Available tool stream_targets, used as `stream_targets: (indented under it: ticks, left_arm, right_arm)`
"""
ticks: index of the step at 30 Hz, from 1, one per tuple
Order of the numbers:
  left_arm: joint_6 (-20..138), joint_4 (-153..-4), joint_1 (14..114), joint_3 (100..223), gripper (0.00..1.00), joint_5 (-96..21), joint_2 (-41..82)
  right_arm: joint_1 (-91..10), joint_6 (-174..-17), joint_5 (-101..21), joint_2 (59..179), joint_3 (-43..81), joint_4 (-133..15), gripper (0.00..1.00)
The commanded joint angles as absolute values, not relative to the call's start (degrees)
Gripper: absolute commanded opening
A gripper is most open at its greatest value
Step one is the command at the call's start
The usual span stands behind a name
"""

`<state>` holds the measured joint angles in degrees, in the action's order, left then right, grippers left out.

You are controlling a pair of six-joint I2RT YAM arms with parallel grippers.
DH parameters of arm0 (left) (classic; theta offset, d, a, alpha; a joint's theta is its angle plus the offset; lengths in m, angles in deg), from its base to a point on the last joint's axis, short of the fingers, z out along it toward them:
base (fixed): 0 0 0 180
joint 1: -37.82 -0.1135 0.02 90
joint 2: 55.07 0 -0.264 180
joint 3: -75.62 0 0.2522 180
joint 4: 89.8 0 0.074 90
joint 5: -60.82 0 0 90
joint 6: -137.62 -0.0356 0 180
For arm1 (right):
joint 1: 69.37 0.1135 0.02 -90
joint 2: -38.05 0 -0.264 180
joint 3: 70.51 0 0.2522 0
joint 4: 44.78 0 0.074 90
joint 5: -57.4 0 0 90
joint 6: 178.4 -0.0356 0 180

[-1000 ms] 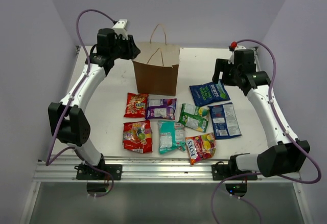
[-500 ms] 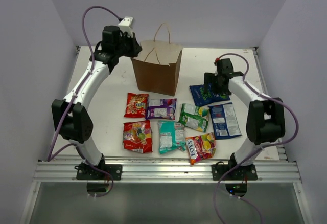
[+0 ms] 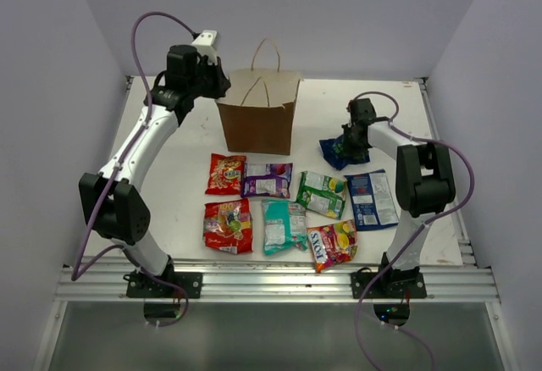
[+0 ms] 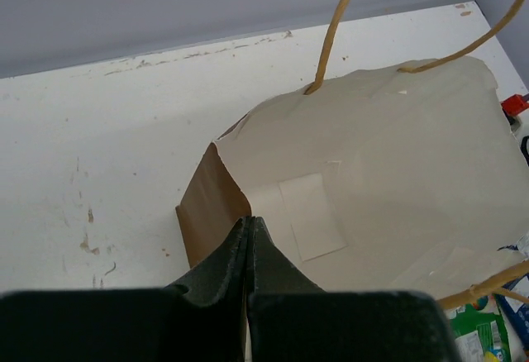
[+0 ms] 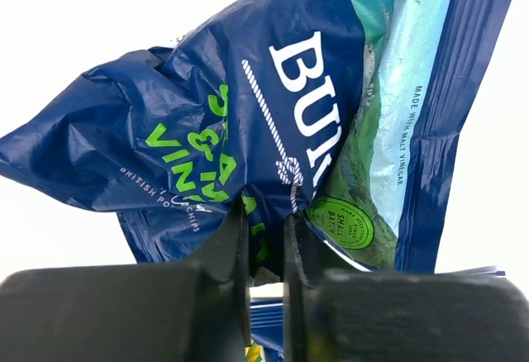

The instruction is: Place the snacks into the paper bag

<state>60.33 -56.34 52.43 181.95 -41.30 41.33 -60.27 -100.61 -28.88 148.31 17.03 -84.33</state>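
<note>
At centre right, my right fingers pinch the blue packet; upper left, my left fingers clamp the rim of the paper bag. Nothing looks bagged yet; seven packets wait.

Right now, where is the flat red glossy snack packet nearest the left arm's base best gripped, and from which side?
Probably its left edge, from above: the red glossy snack packet lies flat, bare white table lies left of it, and the teal glossy packet crowds its right.
</note>
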Motion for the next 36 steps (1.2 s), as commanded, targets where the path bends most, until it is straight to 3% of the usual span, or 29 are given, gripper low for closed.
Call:
stream_targets:
  ticks: [1,7,12,15,20,34,35,36]
  left_arm:
    - [61.7,-54.0,53.1,181.0,0.0,-40.1,38.4]
    - [63.6,-54.1,53.9,180.3,0.0,-38.8,37.7]
    - [64.2,-53.9,54.1,179.7,0.0,-38.2,37.3]
    - [64.6,-54.1,54.2,179.5,0.0,-37.9,36.9]
    - [65.2,-54.3,54.3,179.2,0.0,-38.2,36.5]
    - [65.9,-55.3,54.7,178.5,0.0,-38.9,35.2]
    - [66.0,-55.4,54.7,178.5,0.0,-39.0,35.4]
    - [66.0,-55.6,54.7,178.5,0.0,-39.3,35.4]
  right_arm:
    - [-60.1,-100.5,-26.4,145.8,18.7,-87.6,0.0]
    - [-56.3,-99.6,-29.8,135.6,39.6,-97.3,0.0]
    - [-50.2,-102.9,-39.8,138.5,62.5,-101.2,0.0]
    - [-47.4,-106.9,-46.8,140.7,69.3,-98.4,0.0]
    - [-42.4,-110.7,-52.1,147.6,75.0,-96.3,0.0]
    - [-39.6,-111.1,-48.4,156.1,75.5,-96.1,0.0]
    - [-39.5,-110.8,-48.6,156.0,75.5,-96.5,0.29]
    - [-39.5,-110.6,-48.6,155.1,75.4,-97.4,0.49]
